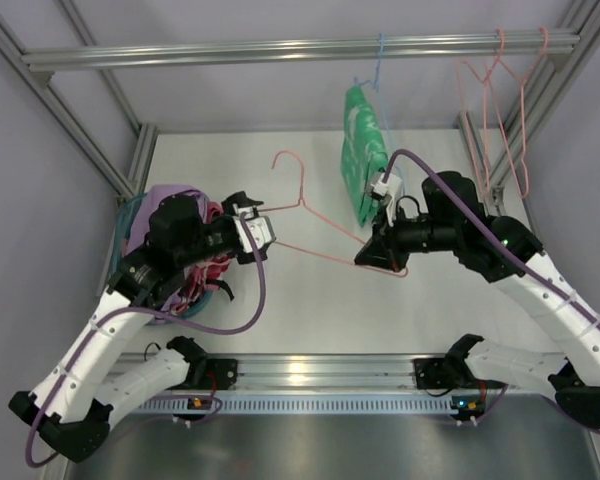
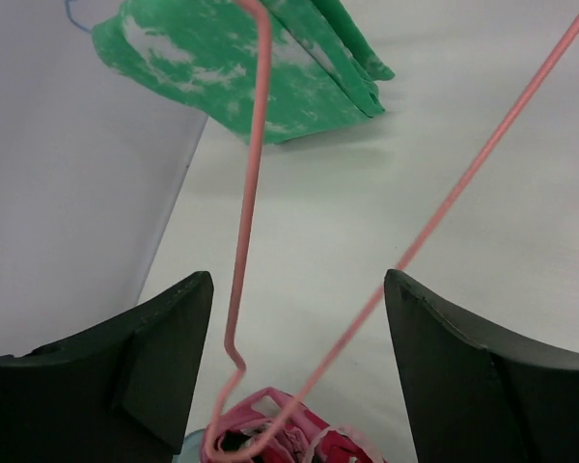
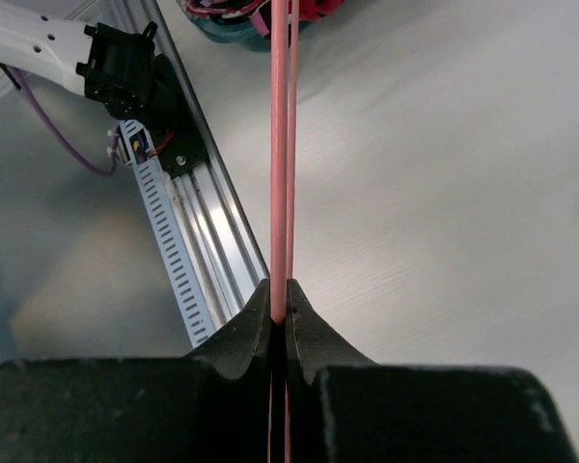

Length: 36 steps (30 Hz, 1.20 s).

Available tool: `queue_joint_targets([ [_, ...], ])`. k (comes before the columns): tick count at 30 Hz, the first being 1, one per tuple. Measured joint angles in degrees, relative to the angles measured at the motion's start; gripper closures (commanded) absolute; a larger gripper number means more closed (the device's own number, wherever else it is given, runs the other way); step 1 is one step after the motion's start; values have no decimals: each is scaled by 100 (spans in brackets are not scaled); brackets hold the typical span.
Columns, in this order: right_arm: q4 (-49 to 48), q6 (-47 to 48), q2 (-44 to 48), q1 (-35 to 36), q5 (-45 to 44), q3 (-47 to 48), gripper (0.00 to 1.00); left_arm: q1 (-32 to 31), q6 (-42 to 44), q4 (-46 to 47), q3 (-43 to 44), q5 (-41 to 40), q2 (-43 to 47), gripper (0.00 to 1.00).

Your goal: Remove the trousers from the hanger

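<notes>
The trousers [image 1: 160,195] lie in a lilac bundle at 9 o'clock in the top view. They sit on top of a heap of pink and red clothes [image 1: 208,272], half hidden behind the left arm, and are already off the hanger [image 1: 302,185].

The hanger is bare and slants above the middle of the tabletop [image 1: 310,310], with its hook pointing to 12 o'clock.

The right fingers [image 3: 241,338] are pressed together on the hanger's corner at 4 o'clock. They pinch two runs of wire where they meet, probably because that corner gives a firm hold on the frame.

At the hanger's 9 o'clock corner the left fingers [image 2: 164,347] are spread wide. The wire runs through the gap and touches neither side, so the right arm alone carries the hanger.

A green patterned garment [image 1: 362,150] hangs from the rail [image 1: 280,48] at 1 o'clock of the hanger. Spare hangers [image 1: 492,110] hang further along at 2 o'clock.

The removal looks done, and only putting the hanger away seems left.
</notes>
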<state>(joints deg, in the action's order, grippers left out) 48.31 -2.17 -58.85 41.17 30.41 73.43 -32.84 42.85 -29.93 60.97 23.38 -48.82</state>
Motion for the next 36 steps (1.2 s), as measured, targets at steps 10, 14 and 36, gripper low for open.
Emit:
queue_joint_targets([
  [10, 52, -39, 850, -855, 15, 57, 100, 1080, -2065, 669, 730, 203, 431, 2],
  [14, 138, -48, 1475, -1270, 39, 129, 100, 1628, -3062, 1095, 931, 267, 636, 2],
  [36, 2079, 74, 3224, -4393, -1773, 1318, 100, 2455, -4747, 1432, 570, 640, 778, 2],
])
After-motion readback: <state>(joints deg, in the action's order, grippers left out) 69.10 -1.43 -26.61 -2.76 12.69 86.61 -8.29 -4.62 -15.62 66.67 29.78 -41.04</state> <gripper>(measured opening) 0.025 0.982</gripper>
